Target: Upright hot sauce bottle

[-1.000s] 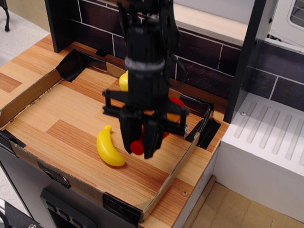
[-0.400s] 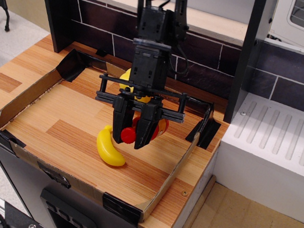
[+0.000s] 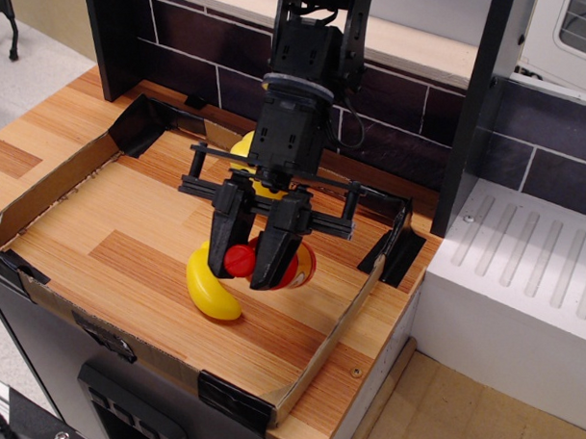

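The hot sauce bottle (image 3: pixel 293 266) is glossy red with a rounded red cap that points toward the camera. It is held tilted in my black gripper (image 3: pixel 243 263), whose two fingers are shut around its neck just behind the cap. The bottle's body shows behind the finger nearer the drainboard, low over the wooden tray floor. Its label is mostly hidden by the fingers.
A yellow banana (image 3: pixel 208 289) lies on the tray floor just left of and under the gripper. A yellow bell pepper (image 3: pixel 244 158) sits behind the arm, mostly hidden. Low cardboard walls (image 3: pixel 319 346) ring the wooden tray. A dark tiled backsplash stands behind, a white drainboard (image 3: pixel 522 276) to the right.
The gripper swung back and left with the bottle in its fingers, and the cap end has risen and now points toward the camera, close to the banana.
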Controlling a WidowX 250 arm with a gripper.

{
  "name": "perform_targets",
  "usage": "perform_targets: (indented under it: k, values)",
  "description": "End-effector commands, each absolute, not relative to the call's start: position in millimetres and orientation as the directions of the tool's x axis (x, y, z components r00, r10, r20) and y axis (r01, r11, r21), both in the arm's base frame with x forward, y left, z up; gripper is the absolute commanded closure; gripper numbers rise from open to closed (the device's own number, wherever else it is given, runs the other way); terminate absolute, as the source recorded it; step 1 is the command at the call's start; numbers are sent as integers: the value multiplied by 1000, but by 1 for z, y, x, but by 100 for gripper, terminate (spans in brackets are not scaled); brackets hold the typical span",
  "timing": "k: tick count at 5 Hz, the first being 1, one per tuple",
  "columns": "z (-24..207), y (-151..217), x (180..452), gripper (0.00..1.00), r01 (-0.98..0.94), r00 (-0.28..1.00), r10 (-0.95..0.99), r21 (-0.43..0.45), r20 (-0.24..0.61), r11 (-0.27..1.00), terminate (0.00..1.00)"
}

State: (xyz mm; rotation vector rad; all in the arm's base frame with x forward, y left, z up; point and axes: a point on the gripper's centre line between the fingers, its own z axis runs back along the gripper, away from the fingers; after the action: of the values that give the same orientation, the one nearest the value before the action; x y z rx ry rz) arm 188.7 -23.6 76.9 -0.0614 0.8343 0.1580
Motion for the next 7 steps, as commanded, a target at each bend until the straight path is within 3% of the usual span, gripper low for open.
perform_targets:
  k: [1,2,3,4,5,6,7]
  values:
    - [88,-19,184,100,-206,471,90,-10,-877,979,0]
    - [91,-20,182,100,-212,389,45,-42,-920,976,0]
    - [83,-27,168,100,-373,349,20,-119,-937,920,0]
    - [69,-9,151,100,-398,294,38,-86,-955,913,0]
    - [73,-20,168,100,-367,199,58,-19,-978,930,0]
    - [72,-10,177,100,-394,249,83,-22,-965,919,0]
    - [78,-6,191,0,-383,318,104,-28,-942,923,0]
